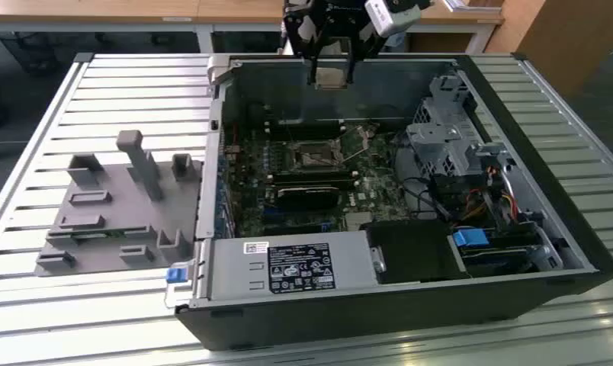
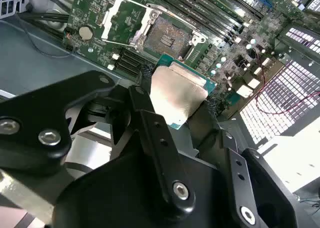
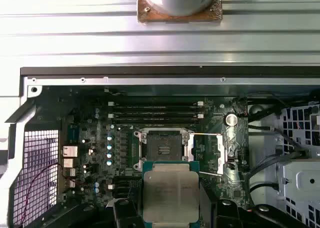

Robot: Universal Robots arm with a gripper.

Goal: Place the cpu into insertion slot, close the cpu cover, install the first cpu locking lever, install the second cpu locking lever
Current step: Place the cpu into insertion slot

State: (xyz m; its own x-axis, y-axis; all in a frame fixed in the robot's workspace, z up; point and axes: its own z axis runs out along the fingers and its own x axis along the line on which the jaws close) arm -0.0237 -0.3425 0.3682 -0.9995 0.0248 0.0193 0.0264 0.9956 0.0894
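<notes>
Gripper [image 1: 330, 75]: closed on the cpu [image 1: 331, 79], one black finger on each side of it.
Exterior view, cpu: held flat face toward the camera, well apart from the insertion slot [image 1: 315, 158], not in it.
Exterior view, insertion slot: on the green board inside the open computer case [image 1: 409, 313], uncovered.
Exterior view, grey fixture tray [image 1: 113, 206]: on the slatted table [image 1: 550, 99], outside the case, far from the insertion slot toward the exterior view's left.
Second wrist view, gripper [image 2: 177, 105]: fingers [image 2: 145, 112] pinch the cpu [image 2: 177, 92] by two opposite edges.
Second wrist view, cpu: silver-tan face showing, green edge around it, apart from the insertion slot [image 2: 167, 35], tilted.
Second wrist view, cpu cover [image 2: 111, 18]: swung open, lying just beside the insertion slot, green board showing through its cut-out.
First wrist view, cpu [image 3: 171, 193]: in front of the camera, lined up near the insertion slot [image 3: 164, 149], not seated.
First wrist view, insertion slot: dark centre exposed.
First wrist view, cpu cover [image 3: 221, 155]: open, flat beside the insertion slot.
First wrist view, memory slots [image 3: 155, 110]: long, black, on the insertion slot's other side from the cpu.
</notes>
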